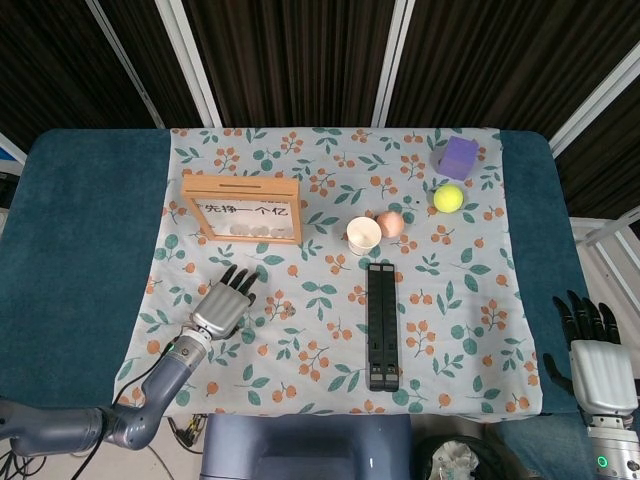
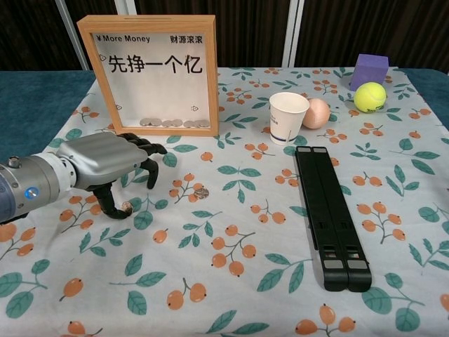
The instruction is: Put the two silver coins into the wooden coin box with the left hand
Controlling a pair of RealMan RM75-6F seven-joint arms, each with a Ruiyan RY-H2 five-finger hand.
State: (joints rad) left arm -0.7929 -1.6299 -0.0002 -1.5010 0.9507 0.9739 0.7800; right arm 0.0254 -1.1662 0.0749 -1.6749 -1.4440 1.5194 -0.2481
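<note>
The wooden coin box [image 1: 241, 208] [image 2: 149, 74] stands upright at the cloth's far left, with a slot on top and several coins lying inside at the bottom. One silver coin [image 2: 201, 191] lies flat on the cloth in front of the box. A second coin [image 2: 127, 206] lies on the cloth right at the thumb tip of my left hand [image 1: 225, 300] [image 2: 112, 165]. That hand hovers low in front of the box, palm down, fingers apart and bent toward the cloth, holding nothing that I can see. My right hand [image 1: 590, 345] hangs off the table's near right corner, fingers spread and empty.
A paper cup [image 2: 288, 116] and a peach-coloured ball [image 2: 318, 113] stand mid-table. A black folding stand [image 2: 326, 210] lies lengthwise right of centre. A yellow tennis ball [image 2: 370, 97] and a purple cube [image 2: 369, 70] sit at the far right.
</note>
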